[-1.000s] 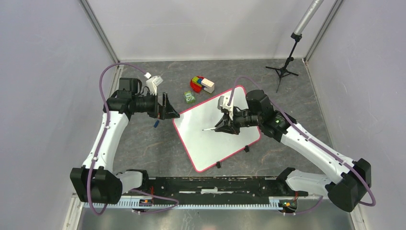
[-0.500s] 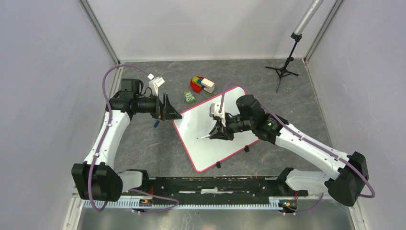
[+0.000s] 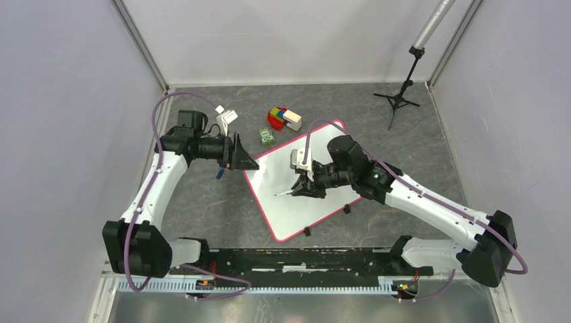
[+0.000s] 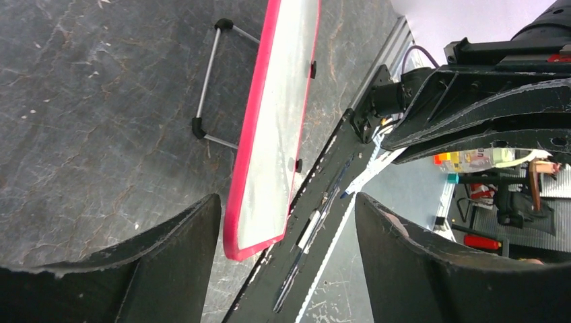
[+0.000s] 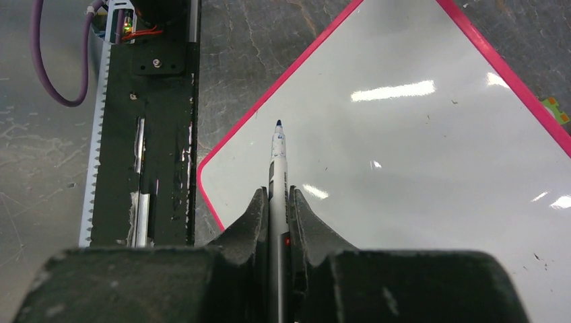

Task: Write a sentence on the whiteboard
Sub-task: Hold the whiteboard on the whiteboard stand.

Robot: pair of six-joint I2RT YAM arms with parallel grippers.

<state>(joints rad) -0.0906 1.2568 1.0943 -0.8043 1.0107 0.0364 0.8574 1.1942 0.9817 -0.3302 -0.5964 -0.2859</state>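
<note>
Bright even light, glare on whiteboard

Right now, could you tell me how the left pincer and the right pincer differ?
The left pincer is open and empty; the right pincer is shut on a marker. The left pincer sits at the whiteboard edge, by its left corner in the top view, while the right pincer hangs over the middle of the board, marker tip aimed at the blank surface. Both are black, two-fingered, and point toward the whiteboard.
</note>
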